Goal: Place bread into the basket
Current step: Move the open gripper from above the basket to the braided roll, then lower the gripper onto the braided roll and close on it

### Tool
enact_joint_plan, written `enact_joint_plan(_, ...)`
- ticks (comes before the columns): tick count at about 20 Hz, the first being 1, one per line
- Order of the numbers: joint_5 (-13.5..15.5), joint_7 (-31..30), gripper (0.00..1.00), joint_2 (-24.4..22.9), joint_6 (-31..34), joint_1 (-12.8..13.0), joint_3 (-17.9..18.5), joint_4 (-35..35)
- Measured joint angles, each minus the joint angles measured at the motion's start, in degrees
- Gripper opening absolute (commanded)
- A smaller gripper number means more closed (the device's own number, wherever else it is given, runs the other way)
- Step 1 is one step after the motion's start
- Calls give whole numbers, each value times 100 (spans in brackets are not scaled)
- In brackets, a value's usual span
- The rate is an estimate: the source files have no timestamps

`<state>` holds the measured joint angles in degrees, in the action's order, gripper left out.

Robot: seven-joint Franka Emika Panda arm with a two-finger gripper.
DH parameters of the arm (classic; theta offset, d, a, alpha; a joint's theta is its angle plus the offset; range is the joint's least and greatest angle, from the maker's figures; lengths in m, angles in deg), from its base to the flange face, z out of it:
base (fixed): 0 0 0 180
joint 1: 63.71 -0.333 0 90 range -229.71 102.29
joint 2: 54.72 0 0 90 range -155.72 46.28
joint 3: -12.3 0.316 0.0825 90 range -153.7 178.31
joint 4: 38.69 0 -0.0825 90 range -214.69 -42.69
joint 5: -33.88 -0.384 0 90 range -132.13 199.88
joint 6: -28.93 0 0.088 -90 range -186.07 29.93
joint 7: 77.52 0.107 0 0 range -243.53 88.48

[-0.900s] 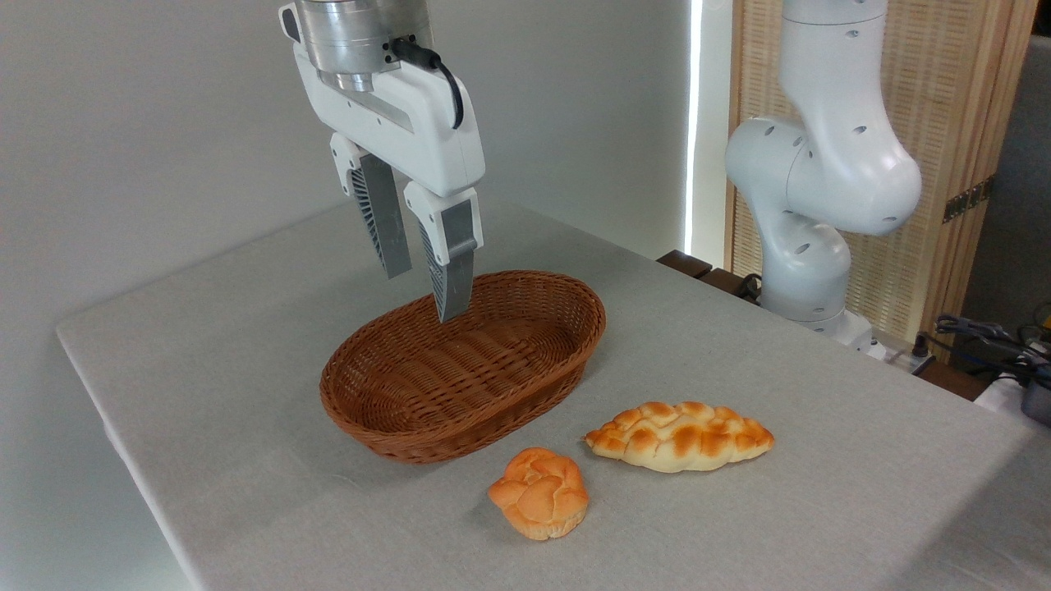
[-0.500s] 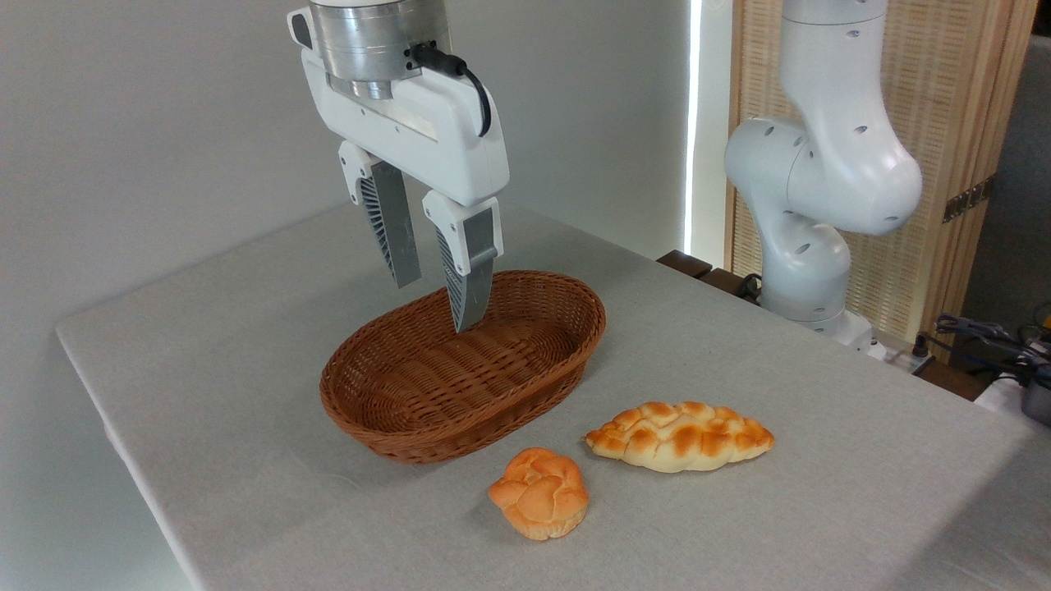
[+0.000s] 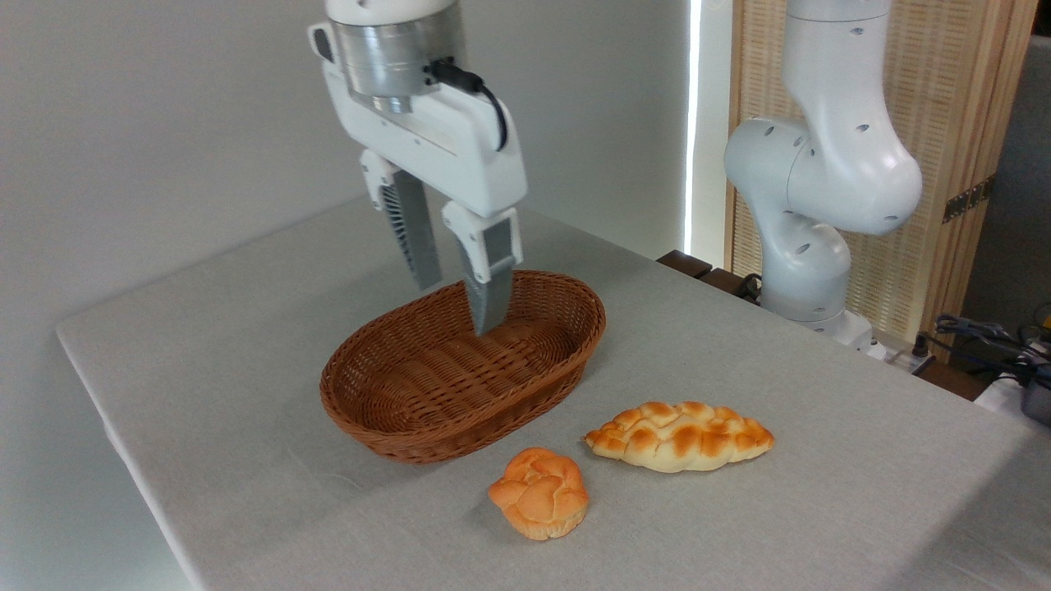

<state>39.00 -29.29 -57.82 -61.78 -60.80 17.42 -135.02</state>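
Observation:
The long braided bread [image 3: 680,436] lies on the grey table to the right of the basket, pale golden with toasted patches. The oval reddish-brown wicker basket [image 3: 394,414] stands near the table's middle with nothing inside it. My gripper [image 3: 460,308] hangs over the basket's far half, fingers pointing down, open and holding nothing. It is well to the upper left of the bread and apart from it.
A small round orange knotted bun [image 3: 539,492] sits in front of the basket, just left of the loaf. The arm's white base [image 3: 813,189] rises at the table's back right. Cables and gear [image 3: 993,345] lie past the right edge.
My gripper has moved to the right and a little down over the basket, still open. The bread, bun and basket have not moved.

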Motion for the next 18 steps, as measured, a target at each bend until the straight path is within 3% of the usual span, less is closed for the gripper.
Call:
enact_joint_plan(3, 0, 555, 100, -604, -108, -222, 10, -814)
enact_joint_plan(6, -47, 1595, 100, -1235, -143, -534, 40, -1605)
enact_joint_plan(9, -491, 2575, 100, -1685, -326, -644, 54, -2300)
enact_joint_plan(15, -1198, 3946, 98, -1865, -1406, -643, 46, -3408)
enact_joint_plan(18, -1421, 4395, 94, -1832, -1535, -643, 45, -3777)
